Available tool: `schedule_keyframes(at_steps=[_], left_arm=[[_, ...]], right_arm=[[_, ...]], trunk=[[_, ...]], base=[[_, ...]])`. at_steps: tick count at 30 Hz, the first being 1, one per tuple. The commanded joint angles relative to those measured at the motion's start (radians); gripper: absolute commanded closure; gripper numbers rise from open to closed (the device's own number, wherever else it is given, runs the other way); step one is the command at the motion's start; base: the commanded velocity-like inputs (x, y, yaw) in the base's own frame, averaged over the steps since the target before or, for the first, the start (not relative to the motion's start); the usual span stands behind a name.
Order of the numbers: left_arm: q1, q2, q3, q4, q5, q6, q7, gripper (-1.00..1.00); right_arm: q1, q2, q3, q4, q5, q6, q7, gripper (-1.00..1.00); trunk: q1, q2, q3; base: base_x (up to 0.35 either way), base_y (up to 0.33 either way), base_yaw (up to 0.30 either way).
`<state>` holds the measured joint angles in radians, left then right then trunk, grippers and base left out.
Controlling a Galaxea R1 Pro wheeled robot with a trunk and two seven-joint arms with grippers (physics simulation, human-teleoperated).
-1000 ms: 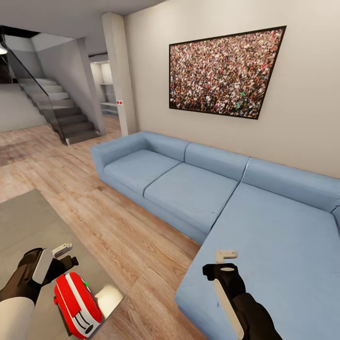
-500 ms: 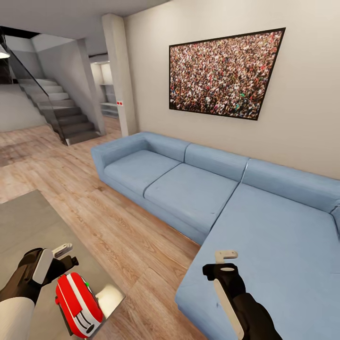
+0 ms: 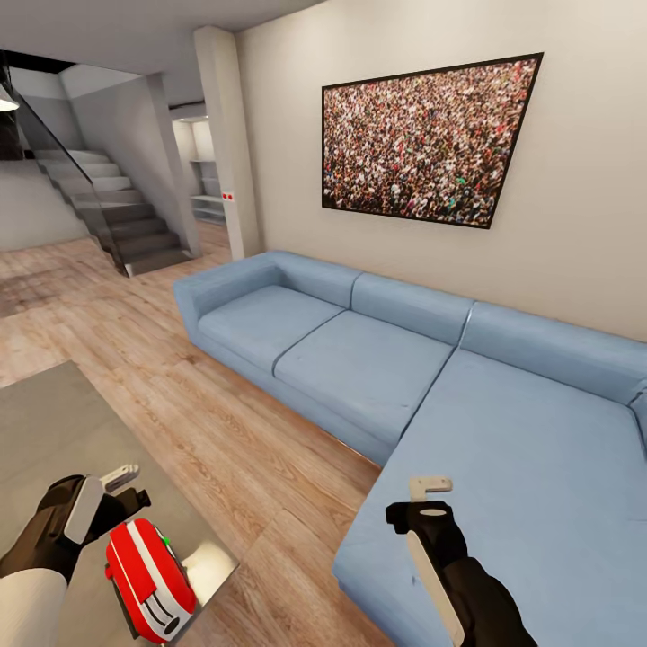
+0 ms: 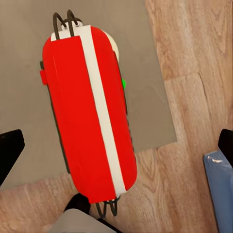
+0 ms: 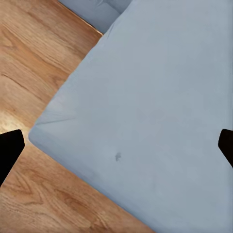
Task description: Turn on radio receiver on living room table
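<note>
Radio (image 3: pixel 149 577) lying on the table (image 3: pixel 54 431) near its corner, directly under the spread-fingered, empty left gripper (image 3: pixel 124 485), long axis running between the fingers; right gripper (image 3: pixel 429 492) well apart over the sofa (image 3: pixel 503 449), likewise spread.

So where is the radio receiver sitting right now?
In the head view, the radio receiver lies at the lower left, on the near corner of the grey table, just beside the left gripper, with the wood floor and blue sofa beyond.

Light-blue sofa seat (image 5: pixel 155 111) over wood plank floor (image 5: pixel 34 63), dark fingers (image 5: pixel 9 148) wide apart.
</note>
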<state>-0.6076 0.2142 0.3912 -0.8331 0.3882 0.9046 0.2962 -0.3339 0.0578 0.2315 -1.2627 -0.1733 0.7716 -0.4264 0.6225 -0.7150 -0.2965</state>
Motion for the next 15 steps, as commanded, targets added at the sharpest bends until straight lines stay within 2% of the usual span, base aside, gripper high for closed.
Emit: schedule_keyframes(at_steps=[1,8,15], left_arm=[[0.0,0.0,0.0,0.0,0.0,-0.002,0.0,-1.0],[0.0,0.001,0.003,0.001,0.004,-0.011,0.0,-1.0],[0.0,0.0,0.003,0.002,0.007,-0.01,-0.002,-1.0]], right_arm=[[0.0,0.0,0.0,0.0,0.0,0.0,0.0,-1.0],[0.001,0.0,0.0,0.0,0.0,0.0,0.0,-1.0],[0.001,0.0,0.0,0.0,-0.001,0.0,0.0,-1.0]], trunk=[[0.0,0.0,0.0],[0.0,0.0,0.0],[0.0,0.0,0.0]], base=[[0.0,0.0,0.0],[-0.036,0.0,0.0],[-0.313,0.0,0.0]])
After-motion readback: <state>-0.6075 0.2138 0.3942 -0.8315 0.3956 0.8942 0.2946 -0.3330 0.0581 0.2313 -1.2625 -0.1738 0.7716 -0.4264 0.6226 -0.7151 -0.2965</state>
